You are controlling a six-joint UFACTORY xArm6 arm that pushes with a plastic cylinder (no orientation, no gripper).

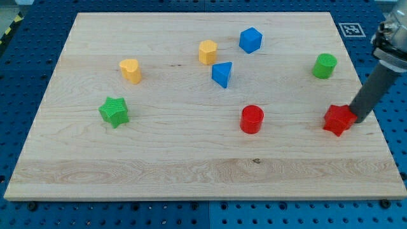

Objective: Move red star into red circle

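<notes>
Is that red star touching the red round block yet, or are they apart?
Apart. The red star sits near the view's right edge, with bare wood between it and the red circle. My tip is against the star's right side.

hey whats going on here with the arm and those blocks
A robot arm ending in a dark rod is pushing blocks around a wooden board. My tip sits against the right side of the red star, near the board's right edge. The red circle stands apart to the star's left, with bare wood between them, so the star has not reached it. The green, yellow and blue blocks lie farther off, away from that path.
</notes>
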